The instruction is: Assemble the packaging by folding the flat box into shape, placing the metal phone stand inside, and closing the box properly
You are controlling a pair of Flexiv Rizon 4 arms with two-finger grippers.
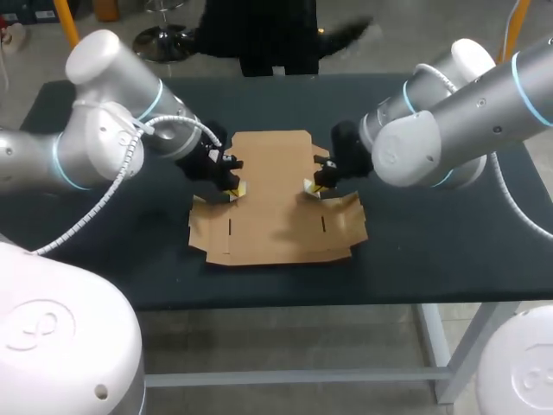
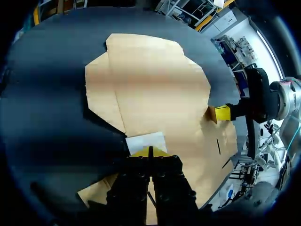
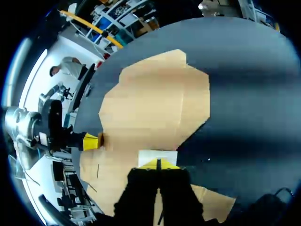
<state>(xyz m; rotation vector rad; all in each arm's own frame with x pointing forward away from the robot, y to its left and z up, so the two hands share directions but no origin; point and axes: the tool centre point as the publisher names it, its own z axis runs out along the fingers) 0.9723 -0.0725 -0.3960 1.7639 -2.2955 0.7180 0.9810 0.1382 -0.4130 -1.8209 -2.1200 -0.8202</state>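
Two end effectors at the side edges of a flat box

The left end effector (image 1: 233, 186) has its yellow tips together, pointing down at the left edge of the flat brown cardboard box (image 1: 272, 207). The right end effector (image 1: 313, 186) has its tips together too, at the opposite, right edge. In each wrist view a small pale patch (image 2: 146, 142) lies just ahead of the tips, on the cardboard border. I cannot tell if cardboard is caught between the tips. The two end effectors face each other across the panel, well apart. The box lies unfolded near the middle of the dark worktop (image 1: 432, 251). Bare surface runs all around the box, wider at the left and right sides than at the near edge.
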